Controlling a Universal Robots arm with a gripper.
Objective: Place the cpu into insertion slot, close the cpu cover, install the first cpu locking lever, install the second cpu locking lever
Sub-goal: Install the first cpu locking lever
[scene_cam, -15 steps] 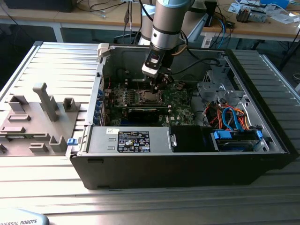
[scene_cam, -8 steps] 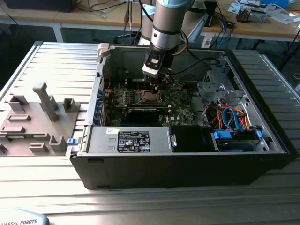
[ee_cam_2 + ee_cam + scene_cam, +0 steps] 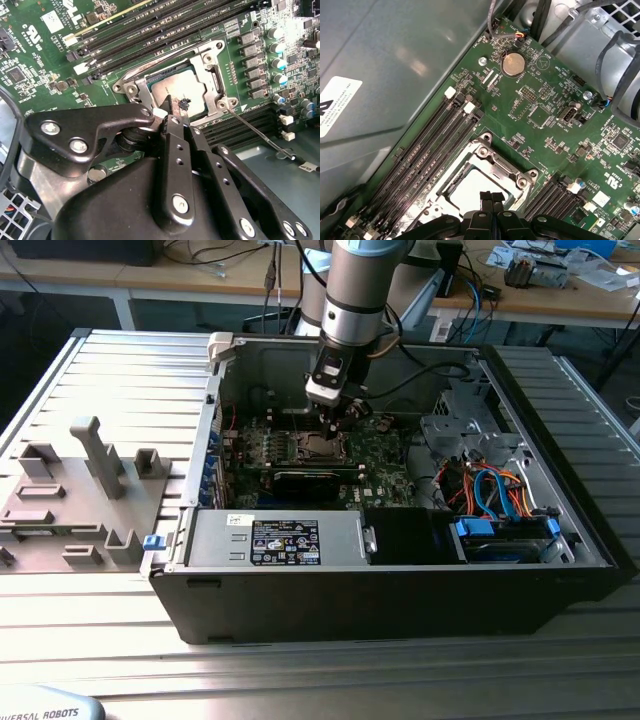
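The cpu (image 3: 176, 86) lies flat in the insertion slot (image 3: 318, 447) on the green motherboard (image 3: 555, 115), its dull silver top showing in both wrist views. The cpu cover (image 3: 212, 67), a silvery frame, lies down around the cpu (image 3: 467, 189); the same cpu cover (image 3: 502, 165) shows with screws at its corners. A thin metal locking lever (image 3: 257, 134) runs out from the socket's corner across the board. My gripper (image 3: 176, 106) is shut with nothing between its fingers and hovers just over the cpu's edge. The gripper (image 3: 491, 196) and the gripper (image 3: 338, 423) sit right above the socket.
The open black computer case (image 3: 400, 590) surrounds the board. Long black memory slots (image 3: 435, 145) flank the socket. A black expansion card (image 3: 315, 480), a power supply (image 3: 275, 538) and a drive bay with blue and orange cables (image 3: 495, 505) lie nearby. A grey fixture tray (image 3: 80, 495) sits at the exterior view's left.
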